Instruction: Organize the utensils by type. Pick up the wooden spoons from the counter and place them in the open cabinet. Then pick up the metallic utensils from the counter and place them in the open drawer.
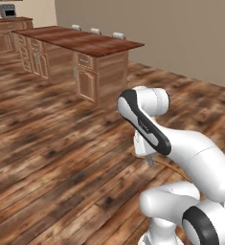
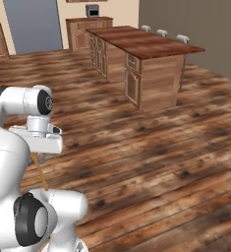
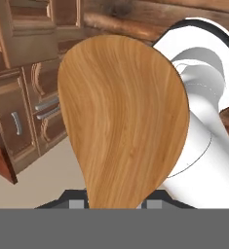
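Tool (image 3: 117,206) partly closed on orange-brown wooden spoon (image 3: 123,121), its bowl rising between the tips.

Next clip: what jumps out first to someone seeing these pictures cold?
The big orange-brown wooden spoon bowl looms right in front of the hand camera, rising from between the fingertips, so the gripper looks shut on it. From the base cameras, the white arm is folded low over a wide plank floor, with the spoon's thin handle hanging below the hand. Farther back stands a long kitchen island with a dark reddish top.
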You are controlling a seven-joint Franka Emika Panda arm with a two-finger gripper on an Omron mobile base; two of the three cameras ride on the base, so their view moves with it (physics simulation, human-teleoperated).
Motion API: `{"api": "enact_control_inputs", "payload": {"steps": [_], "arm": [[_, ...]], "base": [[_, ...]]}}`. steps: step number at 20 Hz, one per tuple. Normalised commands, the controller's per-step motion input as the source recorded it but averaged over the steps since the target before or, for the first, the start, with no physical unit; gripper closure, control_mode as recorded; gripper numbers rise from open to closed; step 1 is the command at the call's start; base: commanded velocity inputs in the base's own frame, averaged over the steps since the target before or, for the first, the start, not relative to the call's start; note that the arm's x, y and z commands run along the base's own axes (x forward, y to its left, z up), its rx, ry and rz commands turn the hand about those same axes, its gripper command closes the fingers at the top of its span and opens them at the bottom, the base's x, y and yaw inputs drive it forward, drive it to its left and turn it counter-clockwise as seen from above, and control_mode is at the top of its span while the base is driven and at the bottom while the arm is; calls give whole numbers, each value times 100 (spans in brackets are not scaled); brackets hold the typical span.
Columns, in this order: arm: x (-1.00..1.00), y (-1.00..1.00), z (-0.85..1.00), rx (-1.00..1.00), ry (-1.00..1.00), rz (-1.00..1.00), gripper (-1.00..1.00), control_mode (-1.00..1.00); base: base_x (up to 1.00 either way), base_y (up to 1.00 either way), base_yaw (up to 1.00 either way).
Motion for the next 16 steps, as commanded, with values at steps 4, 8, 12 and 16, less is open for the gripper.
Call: {"api": "enact_control_inputs", "payload": {"steps": [4,8,12,16], "arm": [[0,0,0,0,0,0,100,100],[0,0,0,0,0,0,100,100],[0,0,0,0,0,0,100,100],[0,0,0,0,0,0,100,100]], "base": [[86,-20,4],[97,-18,17],[99,-15,17],[100,-12,20]]}}
